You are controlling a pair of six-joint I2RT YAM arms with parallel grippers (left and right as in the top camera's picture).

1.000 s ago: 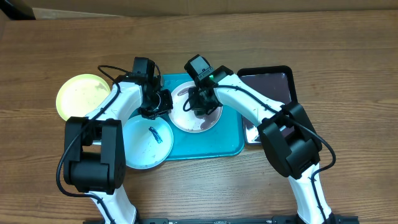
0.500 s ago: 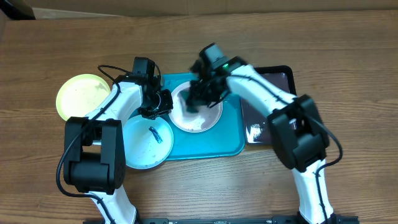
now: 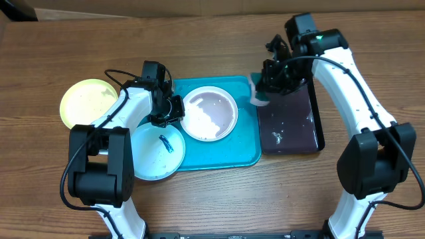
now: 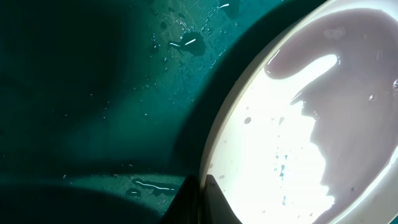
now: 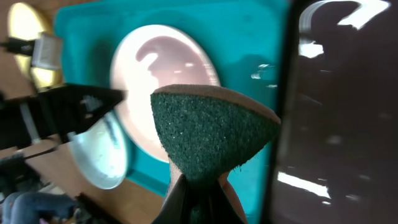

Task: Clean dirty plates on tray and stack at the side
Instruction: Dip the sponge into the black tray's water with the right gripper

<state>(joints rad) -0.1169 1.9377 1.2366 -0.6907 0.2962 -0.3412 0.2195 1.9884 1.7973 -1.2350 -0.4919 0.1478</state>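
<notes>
The tray [image 3: 229,151] sits mid-table [image 3: 219,40], and everything gathers round it. The left arm [image 3: 126,106] comes up from the near edge, past the tray's left side, then bends right at the wrist, so the left gripper [image 3: 174,109] lies low across the tray's left rim. It is clenched on the left edge of the white plate [image 3: 210,114]. The left wrist view shows the left gripper [image 4: 202,196] with its dark tips meeting right where the rim of the white plate [image 4: 311,124] curves down to the wet floor of the tray [image 4: 93,93].

That plate lies flat on the tray, near its middle toward the far side. Its surface is wet and shiny, with a few tiny blue-green specks.

The blue plate [image 3: 156,151] overlaps the tray's near left corner, part on the tray and part on the table, with a dark smear on it. The yellow plate [image 3: 86,103] lies on the table well left of the tray.

The right arm [image 3: 352,86] rises from the near right, runs far back, and folds at the wrist toward the tray. The right gripper [image 3: 269,83] hangs above the tray's right rim, at the far end, where the black tray [image 3: 292,126] lies just beside it. It grips a sponge [image 3: 257,93]. From the right wrist, the right gripper [image 5: 196,190] pinches the narrow base of the sponge [image 5: 211,130], whose green scouring face fans out wide, raised clear of the tray.
</notes>
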